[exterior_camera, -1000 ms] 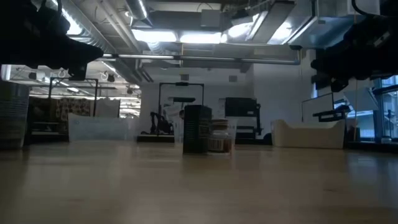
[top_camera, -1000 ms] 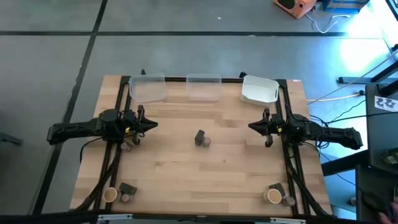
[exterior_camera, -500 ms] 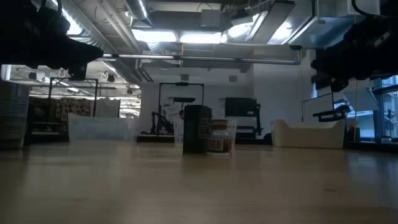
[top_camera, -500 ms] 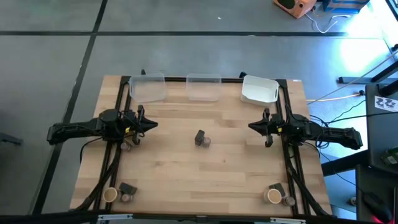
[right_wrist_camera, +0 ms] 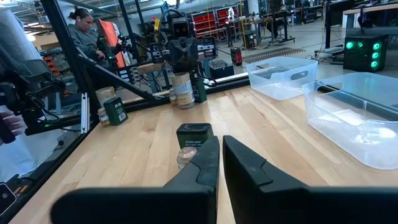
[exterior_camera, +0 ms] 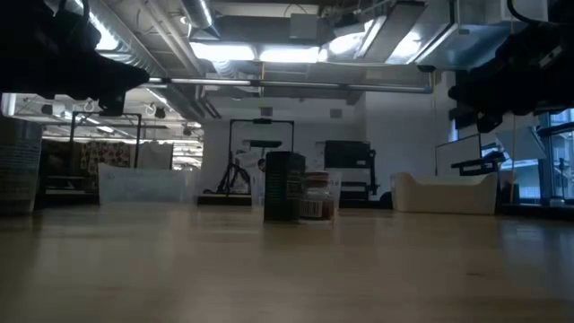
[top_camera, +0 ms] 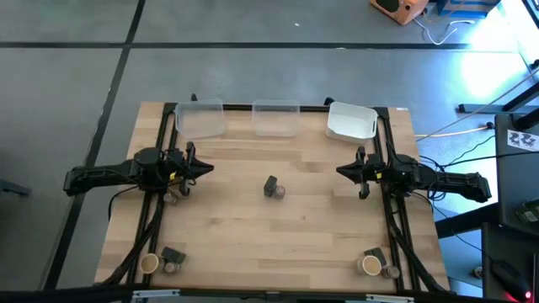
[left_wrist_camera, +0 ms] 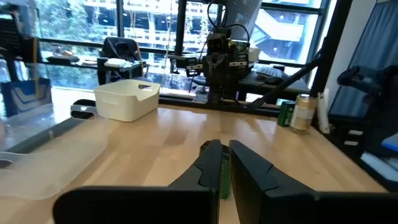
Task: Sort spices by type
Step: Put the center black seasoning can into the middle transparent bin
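The wooden counter (top_camera: 253,227) holds little spice pots in four spots. Right in the middle stand a dark box (top_camera: 269,184) and a small round jar (top_camera: 279,192), touching each other, the jar at about 4 o'clock from the box. In the low view the dark box (exterior_camera: 284,187) stands upright with the round jar (exterior_camera: 317,196) just beside it.

Down at about 7 o'clock on the counter, near the edge, sit a tan tube (top_camera: 149,264), a dark box (top_camera: 174,253) and a small jar (top_camera: 170,268), all close together. At about 5 o'clock sits another group: a tan tube (top_camera: 370,266), a dark box (top_camera: 376,254) and a small jar (top_camera: 391,271).

Along the far edge, at 12 o'clock, are three tubs in a row: a clear tub (top_camera: 200,118) at 11 o'clock, a clear tub (top_camera: 275,117) in the middle, and a white tub (top_camera: 351,121) at 1 o'clock.

The left gripper (top_camera: 207,168) hangs over the counter at 9 o'clock, pointing toward the middle. Its fingers (left_wrist_camera: 211,163) are pressed close together and hold nothing. The right gripper (top_camera: 341,172) hangs at 3 o'clock, also pointing toward the middle. Its fingers (right_wrist_camera: 208,158) are close together too, with nothing between them. Both grippers are well apart from the spices in the middle.

In the right wrist view a person (right_wrist_camera: 84,34) sits in the room beyond the counter.
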